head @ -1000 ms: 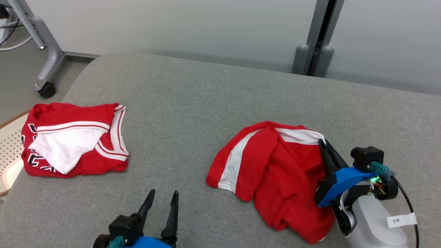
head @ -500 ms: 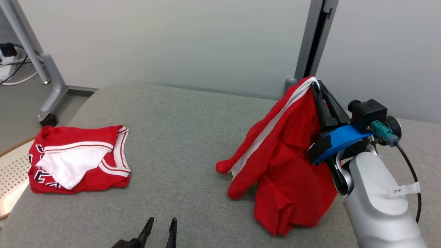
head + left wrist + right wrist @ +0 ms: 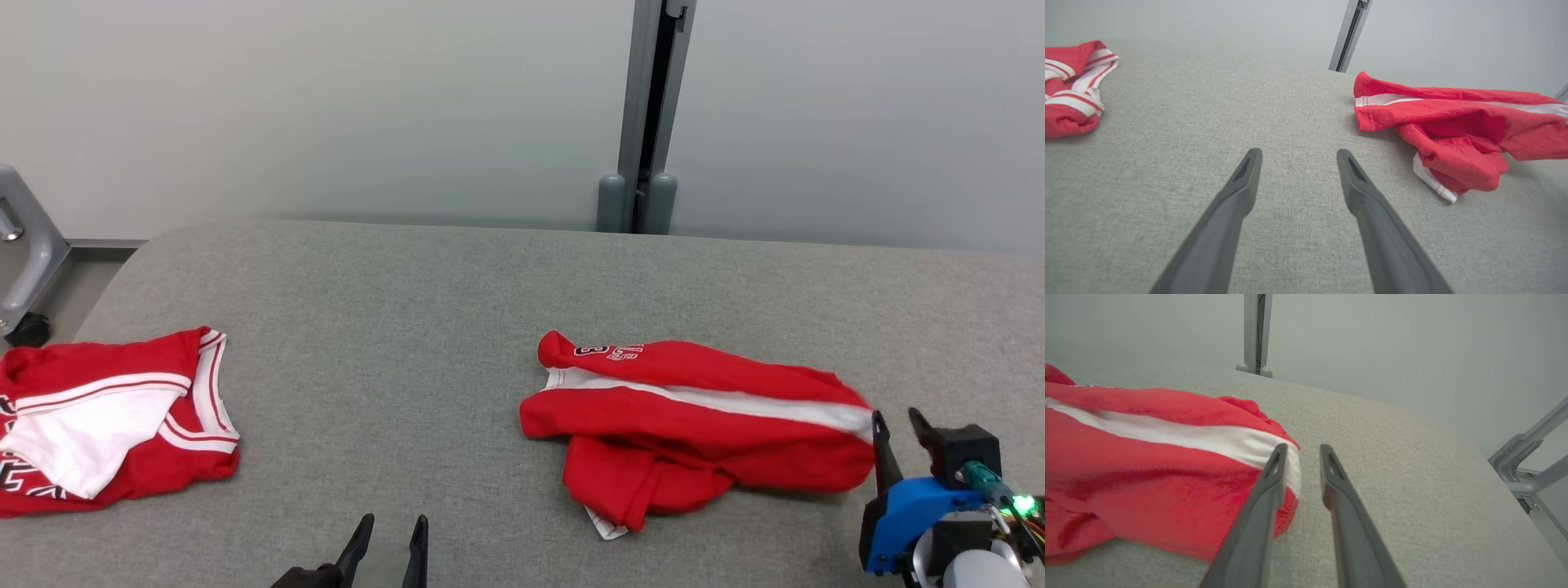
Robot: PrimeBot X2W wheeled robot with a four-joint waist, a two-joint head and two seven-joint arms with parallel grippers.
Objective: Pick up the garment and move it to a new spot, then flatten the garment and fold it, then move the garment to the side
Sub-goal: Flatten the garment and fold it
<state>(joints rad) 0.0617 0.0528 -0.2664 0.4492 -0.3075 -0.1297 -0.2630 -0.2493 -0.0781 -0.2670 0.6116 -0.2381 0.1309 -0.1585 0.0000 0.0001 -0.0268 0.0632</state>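
Head view: a grey woven surface (image 3: 408,327) with a rounded far corner reaches back to a pale wall (image 3: 326,98), which is split by an upright grey post (image 3: 649,106). The red garment (image 3: 694,416), white-striped and rumpled, lies stretched sideways, its end just left of the right gripper (image 3: 896,425). That gripper's fingers stand apart and grasp nothing. The left gripper (image 3: 392,531) sits low, well to the garment's left. Farther left of it, a second garment (image 3: 106,416) lies at the surface's edge, with a wheeled frame leg (image 3: 20,269) behind.

Left wrist view: the left gripper's fingers are spread wide over bare weave. The garment is ahead to their right and the second garment ahead to their left.

Right wrist view: the right gripper's fingers are parted with weave showing between them. The garment's striped end is against the left finger, and a metal frame (image 3: 1531,453) stands off to the right.
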